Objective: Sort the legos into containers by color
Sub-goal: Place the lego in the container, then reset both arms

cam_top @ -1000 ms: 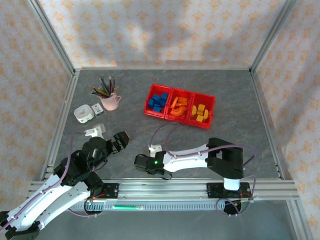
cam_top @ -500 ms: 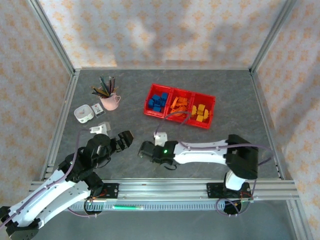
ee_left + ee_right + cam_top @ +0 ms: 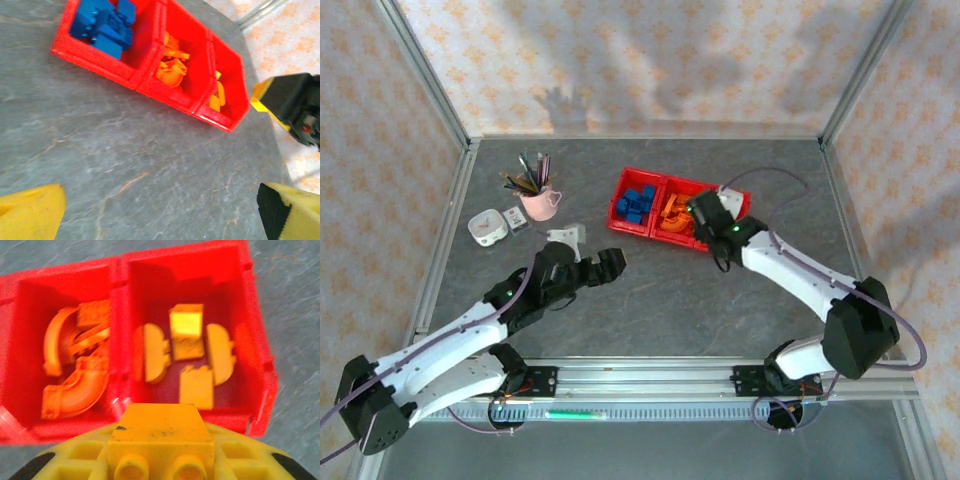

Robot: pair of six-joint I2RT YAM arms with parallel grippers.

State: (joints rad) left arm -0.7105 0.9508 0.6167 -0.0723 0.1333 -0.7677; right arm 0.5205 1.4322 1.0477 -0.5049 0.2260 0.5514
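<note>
We see the right gripper (image 3: 704,212) stretched out to the far end of the row of containers (image 3: 95,64), poised above the divider between the middle and right-hand compartments. From its wrist view it is clenched on a yellow brick (image 3: 160,432), studs facing the camera, held over the near wall of the red bins. Below it, the right-hand compartment holds several loose yellow bricks (image 3: 187,332), some blocky and some with a rounded side, scattered flat on the floor of the bin. The middle compartment beside it holds the orange arches (image 3: 75,375), piled against one another with a few flatter orange pieces. The third compartment, at the left end of the row, holds the blue bricks (image 3: 105,25) heaped together. We see the left gripper (image 3: 608,263) out over the grey table (image 3: 670,300), to the left of the bins and well apart from them; its yellow fingers (image 3: 30,212) stand wide apart at the bottom corners of its wrist view with nothing but bare table between them, so it is released and carries nothing. At the far left of the table a pink cup (image 3: 540,205) stands filled with pens, and a small white box (image 3: 487,228) lies just beside it, nearer to the arms.
</note>
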